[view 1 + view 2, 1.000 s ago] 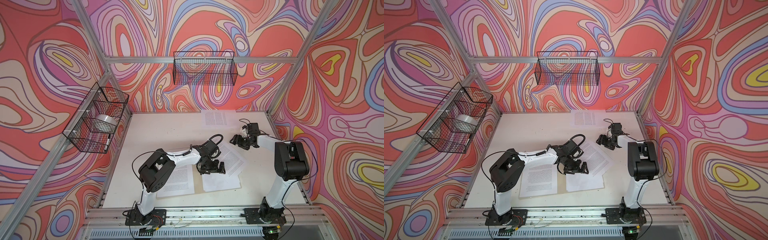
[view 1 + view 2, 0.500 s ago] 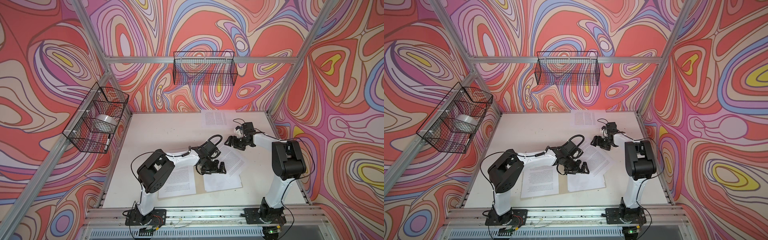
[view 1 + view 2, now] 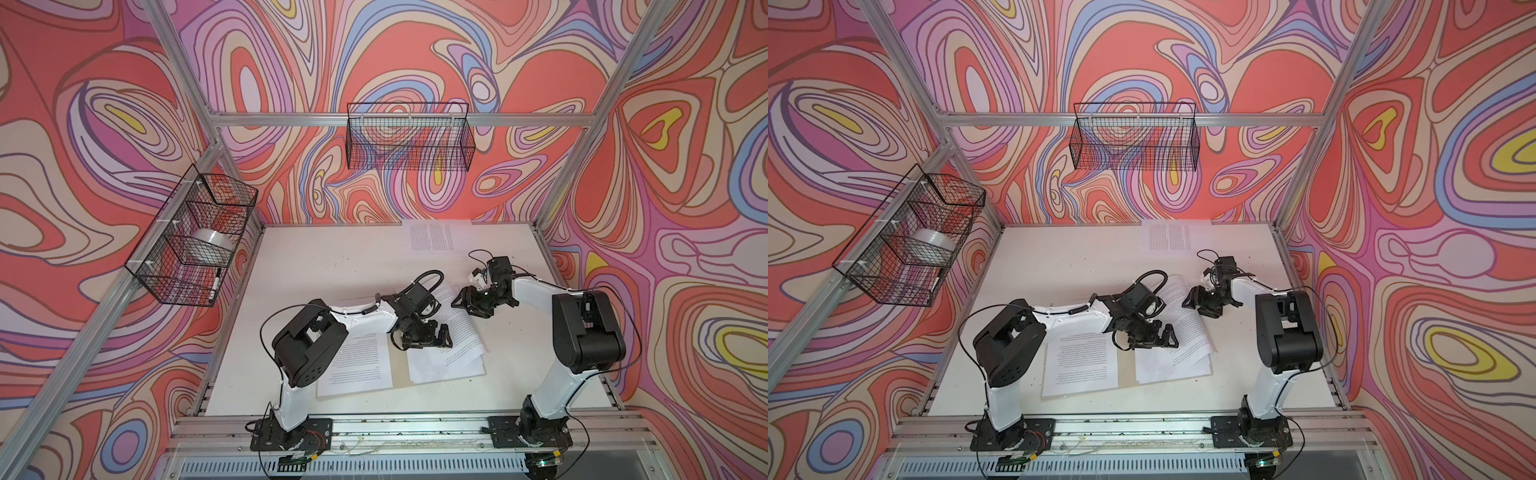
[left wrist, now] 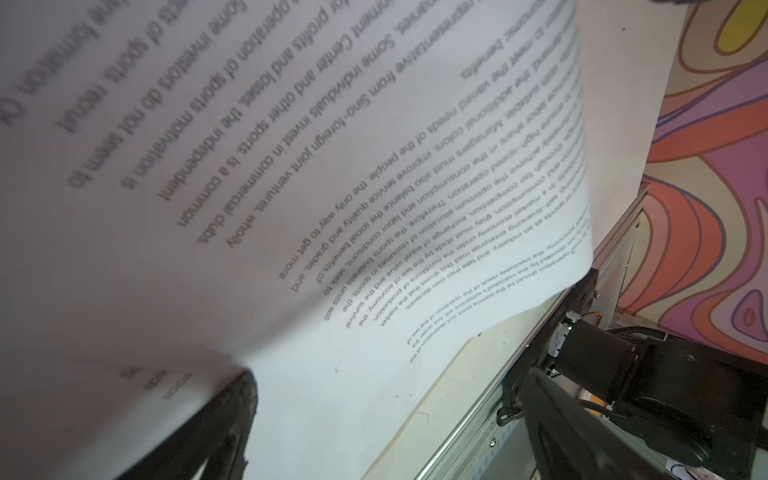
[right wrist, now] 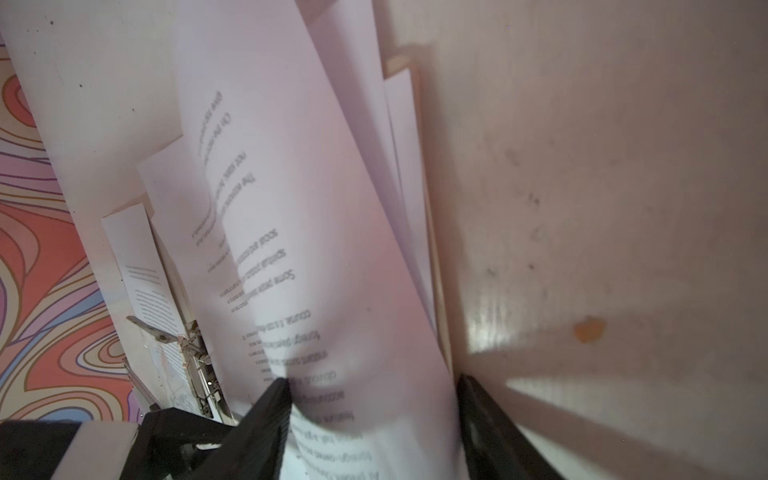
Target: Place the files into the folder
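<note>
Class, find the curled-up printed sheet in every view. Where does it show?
Both top views: curled sheet just right of centre.
Left wrist: fills most of the picture.
Right wrist: runs down the middle.
Shared landmark: the tan folder beneath it.

We are looking into a swirl-patterned cell, evenly lit.
Red, pink and lilac walls (image 3: 124,83) are enclosing a white table (image 3: 324,266); an aluminium frame (image 3: 291,119) is running along the corners, and we are seeing one black wire basket (image 3: 409,141) hanging on the back wall, a second basket (image 3: 191,237) on the left wall.
</note>
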Tool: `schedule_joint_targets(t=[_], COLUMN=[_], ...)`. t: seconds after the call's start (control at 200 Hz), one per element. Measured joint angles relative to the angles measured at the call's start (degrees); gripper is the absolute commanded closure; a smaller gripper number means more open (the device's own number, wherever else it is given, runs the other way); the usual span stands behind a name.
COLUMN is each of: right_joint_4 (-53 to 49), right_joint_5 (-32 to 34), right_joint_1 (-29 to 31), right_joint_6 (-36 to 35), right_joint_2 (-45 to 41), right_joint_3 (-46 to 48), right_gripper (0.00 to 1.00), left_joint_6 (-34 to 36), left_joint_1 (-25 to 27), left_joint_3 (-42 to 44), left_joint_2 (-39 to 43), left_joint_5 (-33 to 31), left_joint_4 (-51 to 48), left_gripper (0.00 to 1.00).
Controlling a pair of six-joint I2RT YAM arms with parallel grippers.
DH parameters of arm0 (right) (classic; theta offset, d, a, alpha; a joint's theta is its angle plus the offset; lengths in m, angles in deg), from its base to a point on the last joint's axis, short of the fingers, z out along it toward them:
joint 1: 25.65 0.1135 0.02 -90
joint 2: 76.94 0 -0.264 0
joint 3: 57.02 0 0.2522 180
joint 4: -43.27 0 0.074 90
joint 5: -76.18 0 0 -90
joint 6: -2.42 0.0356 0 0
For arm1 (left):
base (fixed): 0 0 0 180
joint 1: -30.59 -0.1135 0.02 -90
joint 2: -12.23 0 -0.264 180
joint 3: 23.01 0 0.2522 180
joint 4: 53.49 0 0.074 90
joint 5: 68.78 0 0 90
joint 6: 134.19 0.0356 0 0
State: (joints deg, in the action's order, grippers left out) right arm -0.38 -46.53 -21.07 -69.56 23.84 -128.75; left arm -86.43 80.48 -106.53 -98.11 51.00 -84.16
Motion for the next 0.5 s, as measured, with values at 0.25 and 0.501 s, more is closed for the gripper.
schedule_joint_targets(t=[0.25, 0.501], right_joint_4=[-0.3, -1.9], right_joint_5=[-1.8, -3.1], right_joint_1=[-0.1, -0.2], right_joint_6=[2.2, 2.7], right_joint_2=[-4.6, -9.0], right_joint_3=[2.0, 2.0], right_gripper=[0.34, 0.27], left_joint_6=[0.2, 0.2], left_joint_1=[0.0, 0.0], left_joint_3=[0.0, 0.0], left_joint_2=[0.0, 0.0], left_joint_5=[0.0, 0.1], left_joint_4=[0.0, 0.0], left_gripper=[0.0, 0.0])
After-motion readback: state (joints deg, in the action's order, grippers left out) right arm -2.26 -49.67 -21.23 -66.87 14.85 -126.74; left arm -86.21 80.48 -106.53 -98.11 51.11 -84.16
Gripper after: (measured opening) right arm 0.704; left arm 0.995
